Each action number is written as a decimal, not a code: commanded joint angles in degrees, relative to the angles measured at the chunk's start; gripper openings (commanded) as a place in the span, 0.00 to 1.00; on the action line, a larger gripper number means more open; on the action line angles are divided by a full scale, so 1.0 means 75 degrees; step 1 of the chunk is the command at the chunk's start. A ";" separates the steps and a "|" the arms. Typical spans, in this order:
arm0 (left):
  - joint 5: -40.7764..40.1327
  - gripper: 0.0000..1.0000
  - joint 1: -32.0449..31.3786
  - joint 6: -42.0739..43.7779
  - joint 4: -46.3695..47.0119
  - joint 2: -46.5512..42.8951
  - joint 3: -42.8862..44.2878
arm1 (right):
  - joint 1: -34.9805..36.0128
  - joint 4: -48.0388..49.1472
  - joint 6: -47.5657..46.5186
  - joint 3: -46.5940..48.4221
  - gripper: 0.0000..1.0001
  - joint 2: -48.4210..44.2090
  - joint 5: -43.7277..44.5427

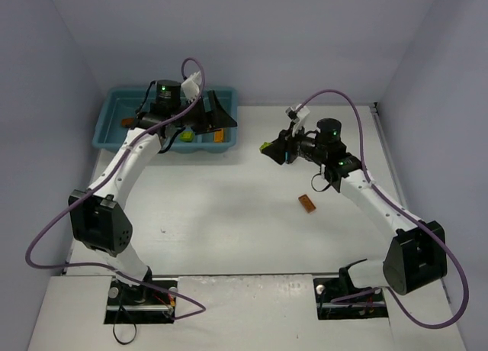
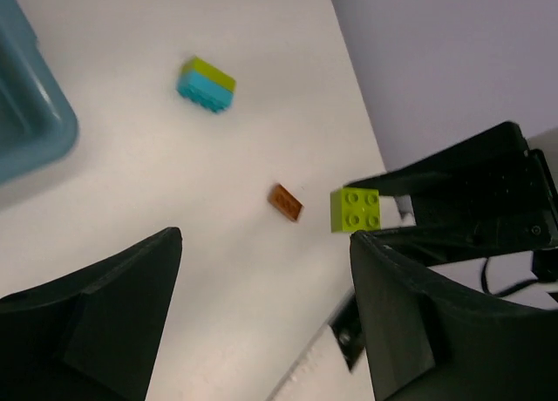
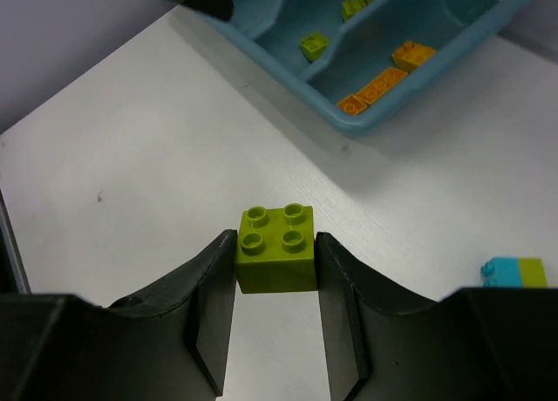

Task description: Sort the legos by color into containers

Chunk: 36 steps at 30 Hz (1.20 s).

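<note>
My right gripper (image 3: 275,244) is shut on a lime green lego (image 3: 276,257), held above the table right of the tray; the left wrist view also shows this lego (image 2: 355,209). My left gripper (image 2: 266,244) is open and holds nothing; it hangs over the right end of the teal-blue tray (image 1: 107,118). A brown-orange flat lego (image 1: 307,204) lies on the table. A teal lego with a lime one stuck to it (image 3: 514,272) lies near the right gripper. The tray's containers (image 3: 366,126) hold lime legos (image 3: 314,45) and orange legos (image 3: 412,54).
The tray stands at the back left against the rear wall. Purple-grey walls close in the table on three sides. Both arms' cables loop above the table.
</note>
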 commanded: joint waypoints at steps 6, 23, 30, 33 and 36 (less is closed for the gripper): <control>0.2006 0.72 -0.0174 -0.2351 0.1096 -0.0414 -0.0764 | 0.0340 0.1407 -0.1419 0.0240 0.07 0.0099 -0.0832; 0.1833 0.72 -0.0585 -0.1661 -0.0156 0.0113 -0.0073 | 0.0833 0.1173 -0.1994 0.0756 0.07 0.0592 -0.0938; 0.1703 0.71 -0.0831 -0.1566 -0.0216 0.0265 0.0150 | 0.0845 0.1114 -0.1947 0.0768 0.08 0.0592 -0.1020; 0.1668 0.71 -0.1007 -0.1555 -0.0251 0.0394 0.0349 | 0.0845 0.1079 -0.1959 0.0768 0.08 0.0627 -0.1008; 0.1504 0.67 -0.1171 -0.1368 -0.0437 0.0464 0.0478 | 0.0845 0.1079 -0.1959 0.0768 0.08 0.0639 -0.1008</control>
